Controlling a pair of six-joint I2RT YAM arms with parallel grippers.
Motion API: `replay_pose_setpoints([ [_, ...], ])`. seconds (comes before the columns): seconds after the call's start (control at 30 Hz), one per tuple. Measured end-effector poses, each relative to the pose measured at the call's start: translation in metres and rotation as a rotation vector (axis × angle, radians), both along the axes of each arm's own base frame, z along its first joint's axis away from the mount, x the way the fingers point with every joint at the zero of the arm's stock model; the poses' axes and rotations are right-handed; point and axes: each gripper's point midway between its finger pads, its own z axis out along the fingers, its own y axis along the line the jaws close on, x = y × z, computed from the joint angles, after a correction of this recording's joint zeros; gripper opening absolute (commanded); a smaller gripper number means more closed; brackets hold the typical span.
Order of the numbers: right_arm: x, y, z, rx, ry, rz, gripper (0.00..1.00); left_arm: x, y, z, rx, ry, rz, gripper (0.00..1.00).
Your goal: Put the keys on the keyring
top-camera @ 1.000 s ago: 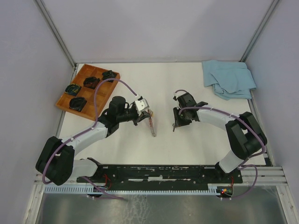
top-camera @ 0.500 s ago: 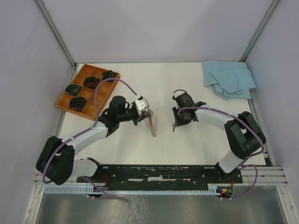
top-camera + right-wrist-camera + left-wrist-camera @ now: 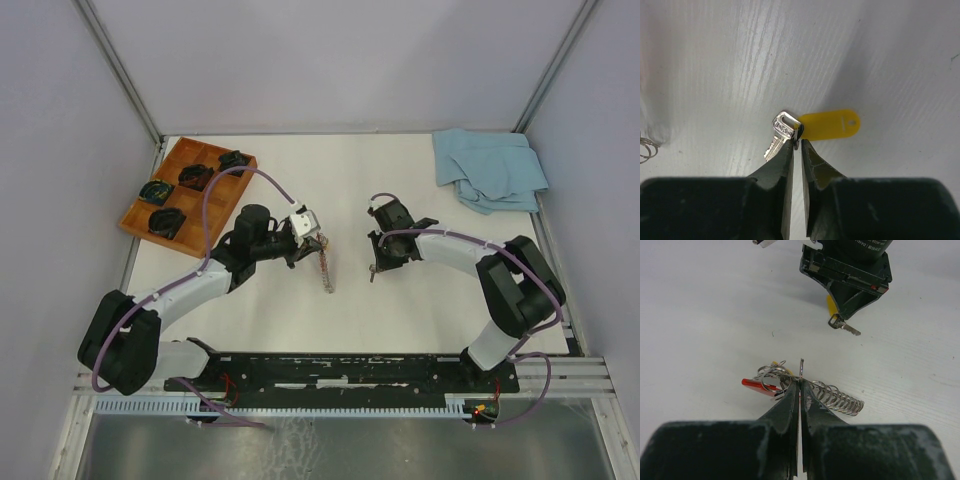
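My left gripper [image 3: 800,382] is shut on the thin wire keyring [image 3: 801,369], holding it upright well above the table. Behind its tips lie the red strap [image 3: 756,385] and a silver coiled chain [image 3: 841,400]. In the top view this bunch [image 3: 325,268] trails below the left gripper [image 3: 318,240]. A silver key [image 3: 780,134] with a yellow tag [image 3: 832,125] lies on the table. My right gripper [image 3: 797,142] is down on it with its jaws a narrow slit apart around the key's small dark ring. From the left wrist view the key [image 3: 846,327] shows under the right gripper's tips.
A wooden tray [image 3: 176,160] with several black coiled items sits at the back left. A blue cloth [image 3: 488,168] lies crumpled at the back right corner. Grey walls close in the table on three sides.
The right gripper's jaws have narrowed around the key's small ring, and that arm has shifted slightly left. The left arm and the keyring have stayed put.
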Motion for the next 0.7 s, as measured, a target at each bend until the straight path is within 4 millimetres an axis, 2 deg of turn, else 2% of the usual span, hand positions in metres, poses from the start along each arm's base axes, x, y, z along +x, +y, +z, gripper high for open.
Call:
replay_pose_setpoints([
  [0.2,0.0,0.0,-0.003,-0.004,0.005,0.001,0.09,-0.001,-0.001,0.0,-0.002,0.003,-0.006,0.03],
  [0.3,0.0,-0.001,-0.003,-0.01,0.002,0.005,0.02,-0.002,-0.001,0.0,-0.004,0.005,-0.013,0.03],
  [0.5,0.002,-0.004,-0.002,-0.027,-0.015,0.028,0.01,-0.002,-0.002,0.0,-0.004,0.005,-0.015,0.03],
  [0.6,0.004,-0.003,0.006,-0.022,-0.04,0.056,0.01,-0.002,-0.002,0.0,-0.001,-0.002,-0.02,0.03],
  [0.7,0.007,0.0,0.024,0.003,-0.096,0.098,0.01,-0.003,-0.002,0.0,0.0,-0.006,-0.027,0.03],
])
